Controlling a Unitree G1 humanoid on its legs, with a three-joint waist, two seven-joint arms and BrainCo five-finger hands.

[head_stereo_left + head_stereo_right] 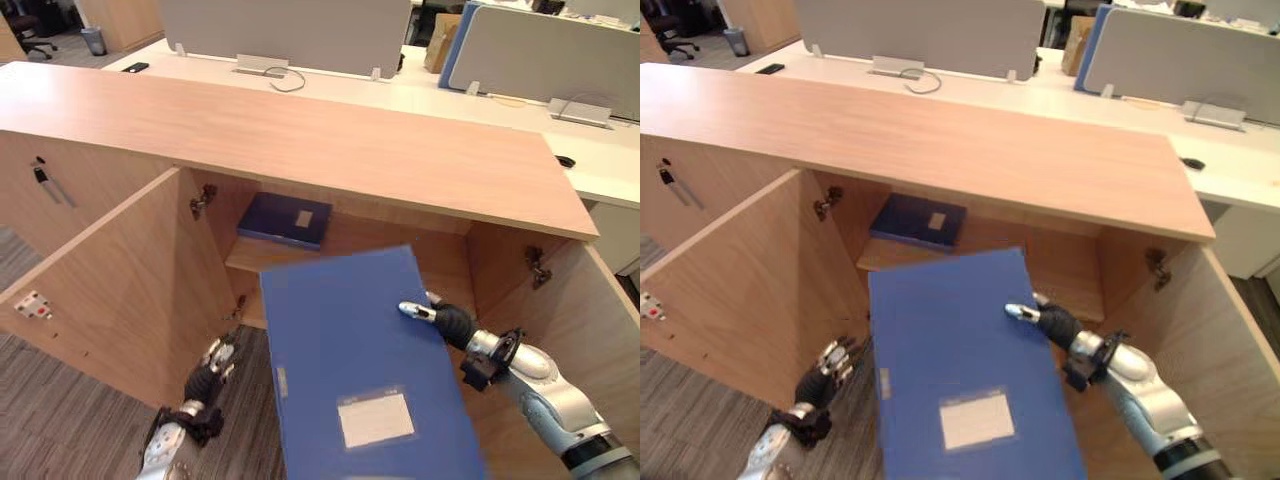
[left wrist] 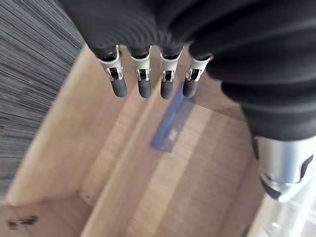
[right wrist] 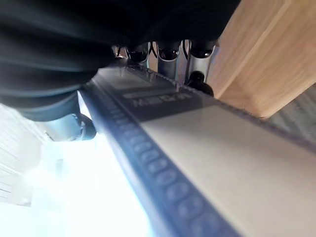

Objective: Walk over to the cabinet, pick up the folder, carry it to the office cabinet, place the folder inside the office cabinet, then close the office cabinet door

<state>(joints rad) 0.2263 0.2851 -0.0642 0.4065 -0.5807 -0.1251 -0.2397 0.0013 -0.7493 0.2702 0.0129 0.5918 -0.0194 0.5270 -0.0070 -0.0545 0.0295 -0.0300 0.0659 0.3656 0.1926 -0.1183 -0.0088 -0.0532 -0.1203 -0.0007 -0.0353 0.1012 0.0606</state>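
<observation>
A large blue folder [image 1: 350, 350] with a white label is held flat in front of the open office cabinet [image 1: 300, 130], its far edge at the cabinet's opening. My right hand [image 1: 450, 322] grips the folder's right edge, thumb on top and fingers underneath. In the right wrist view those fingers [image 3: 168, 54] curl beneath the folder's edge [image 3: 197, 148]. My left hand [image 1: 210, 370] hangs low to the left of the folder, apart from it, with its fingers [image 2: 143, 79] straight and nothing in them.
A second, darker blue folder [image 1: 285, 220] lies on the cabinet's inner shelf [image 1: 250, 258]. Both doors stand open: the left door [image 1: 110, 290] swings out towards me, the right door [image 1: 590, 320] stands beside my right arm. Desks with grey dividers [image 1: 290, 30] are behind the cabinet.
</observation>
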